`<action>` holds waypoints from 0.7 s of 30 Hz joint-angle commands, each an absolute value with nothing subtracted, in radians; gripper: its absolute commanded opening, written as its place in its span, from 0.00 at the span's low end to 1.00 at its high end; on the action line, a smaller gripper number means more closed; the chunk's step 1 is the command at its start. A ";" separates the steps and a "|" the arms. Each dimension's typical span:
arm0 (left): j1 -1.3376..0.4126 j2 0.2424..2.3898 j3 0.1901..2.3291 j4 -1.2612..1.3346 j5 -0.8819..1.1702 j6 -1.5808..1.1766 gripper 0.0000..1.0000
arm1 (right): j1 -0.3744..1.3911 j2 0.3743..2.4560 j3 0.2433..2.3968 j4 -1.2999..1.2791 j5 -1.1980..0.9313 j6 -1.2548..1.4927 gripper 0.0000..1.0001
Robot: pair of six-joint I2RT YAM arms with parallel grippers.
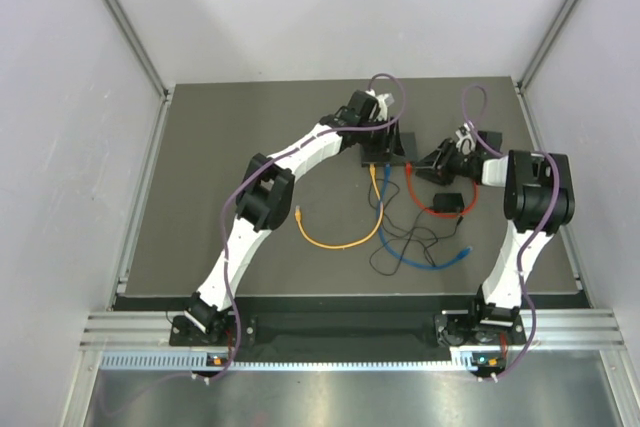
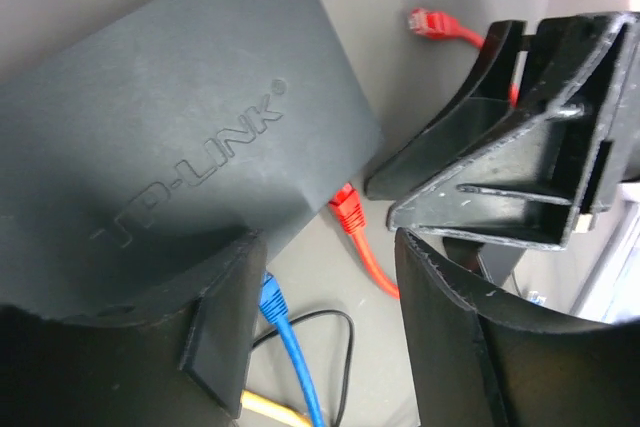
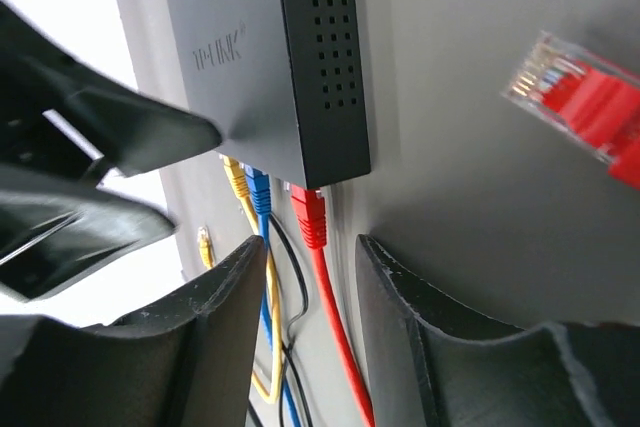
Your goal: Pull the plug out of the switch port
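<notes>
Approach step, we judged: left gripper [image 2: 322, 272], jaws apart, over the switch [image 2: 180, 137]; right gripper [image 3: 310, 247], jaws apart, facing the red plug [image 3: 308, 209], which it next needed to clamp.

Both arms were built alike. The left arm [image 1: 300, 152] and right arm [image 1: 510, 259] showed white link shells between bulky black joint housings, each on a black base [image 1: 200, 313]. A purple cable [image 1: 232, 209] ran loosely along each arm and looped above the wrist. The left gripper [image 2: 325, 252] and right gripper [image 3: 310, 245] had matte black moulded fingers [image 2: 470, 347], their edges scuffed pale.
</notes>
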State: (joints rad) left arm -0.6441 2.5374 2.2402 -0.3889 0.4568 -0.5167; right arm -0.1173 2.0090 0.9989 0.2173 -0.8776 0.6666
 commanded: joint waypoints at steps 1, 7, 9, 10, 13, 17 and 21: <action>-0.632 2.556 2.273 -0.368 0.477 -0.546 0.60 | -0.098 2.046 1.023 0.259 -0.854 0.660 0.42; -0.629 2.562 2.263 -0.413 0.462 -0.549 0.58 | -0.077 2.071 1.045 0.268 -0.831 0.692 0.38; -0.627 2.560 2.260 -0.413 0.466 -0.552 0.59 | -0.078 2.080 1.043 0.287 -0.827 0.716 0.36; -0.627 2.562 2.260 -0.411 0.469 -0.555 0.59 | -0.078 2.085 1.043 0.293 -0.825 0.722 0.35; -0.629 2.565 2.260 -0.411 0.479 -0.558 0.58 | -0.077 2.097 1.032 0.340 -0.819 0.762 0.34; -0.629 2.568 2.255 -0.413 0.483 -0.560 0.58 | -0.077 2.114 1.019 0.397 -0.819 0.814 0.30; -0.627 2.569 2.250 -0.414 0.488 -0.560 0.58 | -0.075 2.118 1.009 0.411 -0.804 0.850 0.25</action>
